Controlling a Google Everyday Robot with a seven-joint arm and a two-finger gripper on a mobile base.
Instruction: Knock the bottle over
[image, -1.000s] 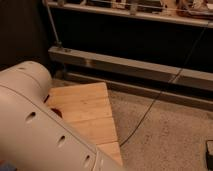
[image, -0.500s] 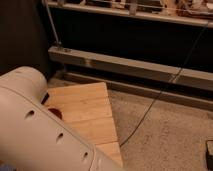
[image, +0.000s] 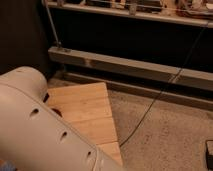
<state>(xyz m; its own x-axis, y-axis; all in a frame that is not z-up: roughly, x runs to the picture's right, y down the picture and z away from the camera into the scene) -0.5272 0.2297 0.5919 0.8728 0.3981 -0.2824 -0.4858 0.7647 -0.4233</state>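
Hand: out of frame, grip unknowable | white arm (image: 40, 131) fills near left, perhaps hiding bottle | bench (image: 92, 107) beyond | judged carry stage.

Light wooden counter (image: 87, 112), built of jointed planks, set low over a speckled floor (image: 170, 135). A small dark red shape (image: 56, 111) shows at the counter's left edge, partly hidden. A thin dark cable (image: 150, 107) runs from the upper right down across the floor to the counter's right side. Behind, a grey metal beam (image: 130, 67) crosses horizontally; a slim upright post (image: 52, 25) meets its left end. Above, an upper rail (image: 130, 12) spans the dark background. A dark object (image: 209, 152) is cut off at the lower right.
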